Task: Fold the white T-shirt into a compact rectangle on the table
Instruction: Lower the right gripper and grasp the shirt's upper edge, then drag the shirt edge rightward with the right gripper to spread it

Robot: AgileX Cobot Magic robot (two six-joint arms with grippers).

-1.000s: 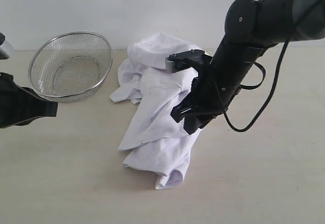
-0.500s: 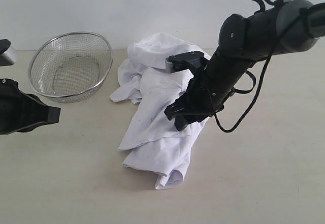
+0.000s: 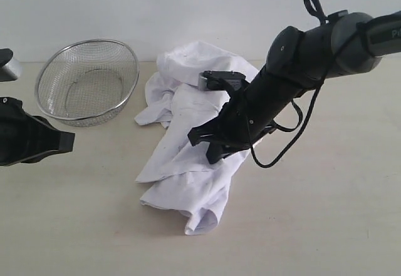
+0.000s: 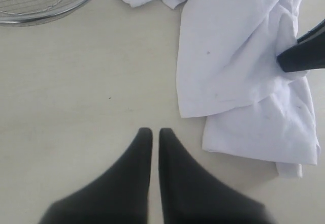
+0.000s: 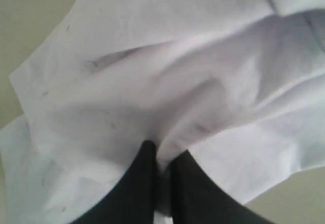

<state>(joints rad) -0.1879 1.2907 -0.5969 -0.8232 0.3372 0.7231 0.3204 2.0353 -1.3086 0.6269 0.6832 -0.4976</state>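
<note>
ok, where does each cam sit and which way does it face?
Exterior: raised, off the arms, looks down across the table to the wall; shirt, basket, left gripper, right gripper and arm.
Left wrist: over table, facing down; shut left gripper.
Right wrist: close over shirt, facing down; right gripper pinching it.
Shared: shirt in all; basket in exterior and left wrist.
</note>
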